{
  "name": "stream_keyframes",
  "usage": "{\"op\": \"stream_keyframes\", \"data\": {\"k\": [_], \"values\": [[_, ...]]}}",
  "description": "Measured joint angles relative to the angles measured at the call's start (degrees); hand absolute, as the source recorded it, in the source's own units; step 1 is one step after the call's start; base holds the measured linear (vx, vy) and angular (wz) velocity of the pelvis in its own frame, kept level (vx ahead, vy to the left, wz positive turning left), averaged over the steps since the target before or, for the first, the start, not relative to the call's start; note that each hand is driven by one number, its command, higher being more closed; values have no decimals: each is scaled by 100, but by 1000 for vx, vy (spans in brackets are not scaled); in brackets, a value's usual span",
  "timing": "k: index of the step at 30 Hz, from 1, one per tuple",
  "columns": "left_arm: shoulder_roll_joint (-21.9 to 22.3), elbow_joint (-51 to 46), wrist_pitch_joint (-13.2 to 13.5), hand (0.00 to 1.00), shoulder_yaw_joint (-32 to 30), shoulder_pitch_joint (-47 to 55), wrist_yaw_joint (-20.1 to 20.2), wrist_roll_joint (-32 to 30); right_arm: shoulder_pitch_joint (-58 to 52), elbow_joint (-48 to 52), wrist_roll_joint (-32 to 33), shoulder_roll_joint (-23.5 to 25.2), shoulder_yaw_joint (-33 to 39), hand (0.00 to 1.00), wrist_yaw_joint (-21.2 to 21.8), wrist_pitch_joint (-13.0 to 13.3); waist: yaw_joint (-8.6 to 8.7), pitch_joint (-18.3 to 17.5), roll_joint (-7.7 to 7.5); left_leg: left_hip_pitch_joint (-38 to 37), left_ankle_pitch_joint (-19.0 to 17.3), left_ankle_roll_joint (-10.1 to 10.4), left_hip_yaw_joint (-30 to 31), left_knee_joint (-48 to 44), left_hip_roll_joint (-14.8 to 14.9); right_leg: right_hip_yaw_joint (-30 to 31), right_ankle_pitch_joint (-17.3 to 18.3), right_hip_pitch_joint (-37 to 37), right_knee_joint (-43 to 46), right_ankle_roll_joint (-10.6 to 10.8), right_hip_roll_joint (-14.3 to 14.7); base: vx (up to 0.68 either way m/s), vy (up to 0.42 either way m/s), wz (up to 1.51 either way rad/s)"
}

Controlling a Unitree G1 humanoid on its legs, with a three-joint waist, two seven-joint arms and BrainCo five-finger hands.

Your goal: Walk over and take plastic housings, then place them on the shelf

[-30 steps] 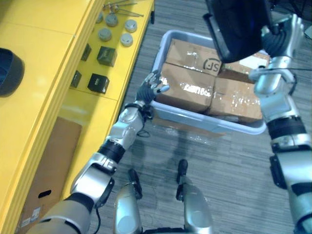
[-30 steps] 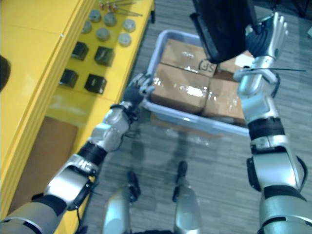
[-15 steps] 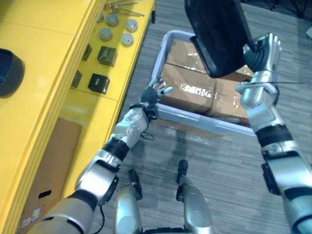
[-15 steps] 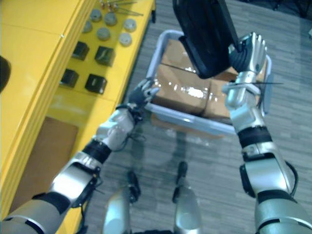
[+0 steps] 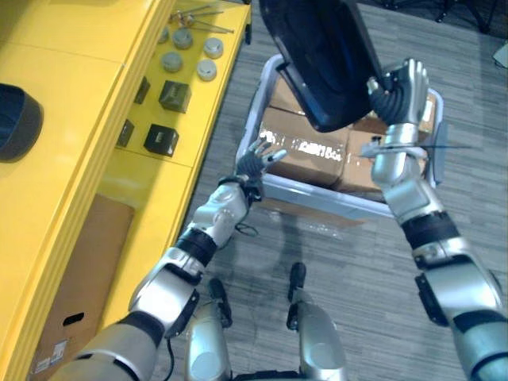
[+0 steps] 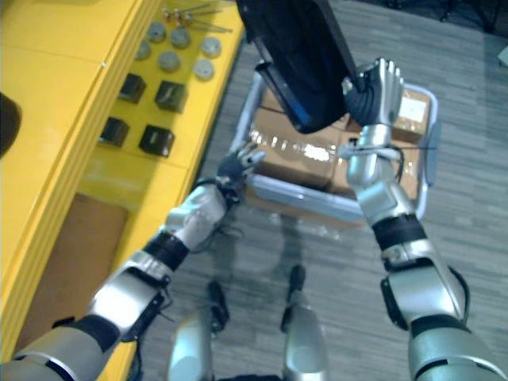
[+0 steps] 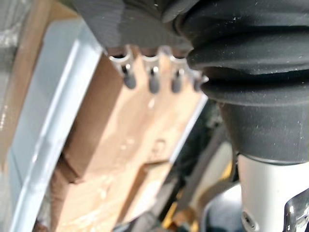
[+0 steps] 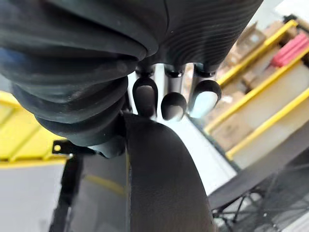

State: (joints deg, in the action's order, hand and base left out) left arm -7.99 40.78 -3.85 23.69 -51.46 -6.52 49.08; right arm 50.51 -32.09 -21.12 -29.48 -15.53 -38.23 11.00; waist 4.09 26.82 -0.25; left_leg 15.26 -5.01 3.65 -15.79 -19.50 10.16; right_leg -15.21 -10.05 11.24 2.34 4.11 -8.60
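My right hand [image 5: 397,86] holds a large black plastic housing [image 5: 317,59] by its edge, raised and tilted above the grey bin [image 5: 313,198]. In the right wrist view its fingers [image 8: 173,104] curl over the housing's dark rim [image 8: 164,183]. My left hand [image 5: 255,163] hovers open at the bin's near left corner with nothing in it. Its straight fingers [image 7: 152,79] reach out over the cardboard boxes [image 7: 125,135]. A second dark housing [image 5: 14,119] lies on the top of the yellow shelf [image 5: 71,71] at the far left.
The bin holds several taped cardboard boxes [image 5: 305,147] and stands on the grey floor beside the shelf. On the lower yellow shelf board lie small black boxes [image 5: 161,139], grey round discs [image 5: 184,49] and metal rods [image 5: 198,14]. A cardboard carton [image 5: 75,278] sits below.
My right hand has carried the black housing leftwards, from over the bin's right side towards the shelf. My left hand has shifted slightly along the bin's near rim, still open.
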Motion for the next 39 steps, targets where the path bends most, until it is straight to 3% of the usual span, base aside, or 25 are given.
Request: {"op": "stream_keyframes", "data": {"k": [14,21,22,29,32,39], "values": [[176,-43,842,0,12,225,-5,237,-1080,696,-22,555,-241,100,202,367,69,-2,-4,-418,-7,10,-102,183,-67,111,-1,-323,-131,12,-23,-9,5,-2],[174,-140,1031,0,1,238,-220,278,-1451,936,4,791,-281,100,300,419,107,-20,-36,-420,-12,17,-109,208,-71,108,-14,-331,-171,29,-21,0,0,0],[162,-140,1056,100,-9,258,-249,281,-1473,952,5,854,-282,100,313,419,125,-39,-70,-421,-12,17,-112,213,-73,108,-17,-334,-183,32,-21,0,0,0],[239,-155,1420,100,-18,600,-303,694,-2025,1189,137,1131,-433,100,321,421,130,-133,-229,-624,-28,38,-114,303,-91,101,-16,-556,-276,36,-21,0,0,0],[276,-175,1661,100,-18,654,-305,849,-2248,1387,211,1173,-443,100,310,421,130,-134,-231,-618,-29,39,-123,311,-99,103,-15,-557,-309,39,-27,0,0,0],[424,-177,1941,100,-18,892,-118,1354,-2671,1754,236,1301,-479,100,300,454,148,-166,-268,-788,-26,43,-188,376,-102,110,-20,-675,-335,45,-24,10,1,-2]]}}
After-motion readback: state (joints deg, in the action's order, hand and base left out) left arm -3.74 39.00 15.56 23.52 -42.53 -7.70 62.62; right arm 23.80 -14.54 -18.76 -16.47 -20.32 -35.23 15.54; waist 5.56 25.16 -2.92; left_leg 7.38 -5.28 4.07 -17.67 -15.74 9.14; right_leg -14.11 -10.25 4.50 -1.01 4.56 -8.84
